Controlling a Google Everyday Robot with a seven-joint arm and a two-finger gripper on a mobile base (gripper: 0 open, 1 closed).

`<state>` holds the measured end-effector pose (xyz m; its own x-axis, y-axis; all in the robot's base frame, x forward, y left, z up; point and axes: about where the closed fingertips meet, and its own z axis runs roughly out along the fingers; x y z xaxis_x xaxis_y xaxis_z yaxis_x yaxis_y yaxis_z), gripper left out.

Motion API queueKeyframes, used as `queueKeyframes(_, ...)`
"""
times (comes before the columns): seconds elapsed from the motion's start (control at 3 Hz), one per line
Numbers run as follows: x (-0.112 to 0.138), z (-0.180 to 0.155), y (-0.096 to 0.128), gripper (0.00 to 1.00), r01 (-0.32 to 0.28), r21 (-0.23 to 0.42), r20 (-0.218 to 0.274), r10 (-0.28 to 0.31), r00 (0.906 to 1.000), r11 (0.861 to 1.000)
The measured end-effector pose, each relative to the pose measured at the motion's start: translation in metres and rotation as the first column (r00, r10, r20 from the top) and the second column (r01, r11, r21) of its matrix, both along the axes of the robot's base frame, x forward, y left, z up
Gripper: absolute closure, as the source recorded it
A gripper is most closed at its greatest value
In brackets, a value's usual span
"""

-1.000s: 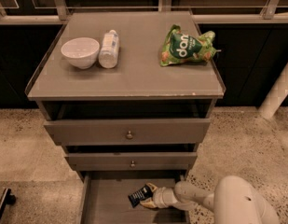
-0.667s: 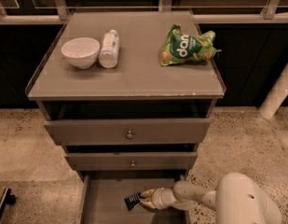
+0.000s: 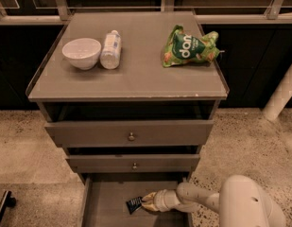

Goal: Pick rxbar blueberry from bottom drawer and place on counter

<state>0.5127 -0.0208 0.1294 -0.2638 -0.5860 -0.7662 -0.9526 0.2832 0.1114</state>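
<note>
camera view, from above the cabinet's front. we mark the rxbar blueberry (image 3: 134, 204), a small dark navy wrapper with pale lettering, inside the open bottom drawer (image 3: 105, 209). it sits below the middle of the counter's front edge, near the centre of the drawer floor and tilted to the drawer's sides. we cannot tell whether it rests on the floor or is just clear of it. the gripper (image 3: 146, 203) reaches into the drawer from the right, with its pale gold fingertips at the bar's right end. its jaws are drawn narrow and pinch that end of the wrapper. behind the gripper the white arm (image 3: 197, 201) runs right to a bulky rounded link at the lower right of the view, outside the drawer's right wall.

above the bottom drawer we see two knobbed drawers: the middle drawer (image 3: 133, 163), pulled out a little, and the upper drawer (image 3: 131, 134), pulled out further. the counter (image 3: 136, 79) tops the cabinet. near the middle of its left side stands a white bowl (image 3: 81, 52), with a white bottle (image 3: 111, 48) lying on its side just beside it, to the right. near the middle of the right side lies a green chip bag (image 3: 188, 48), well apart from the bottle. a speckled floor (image 3: 259, 141) surrounds the cabinet.
</note>
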Motion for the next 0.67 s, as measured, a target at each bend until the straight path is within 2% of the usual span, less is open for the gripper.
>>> queueKeyframes(0.33,-0.003,0.029,-0.009,1.00,-0.003,0.003,0.036,0.003,0.9994,1.000)
queueKeyframes(0.67,0.001,0.092,-0.024,1.00,0.029,-0.040,0.116,-0.025,0.9929,0.999)
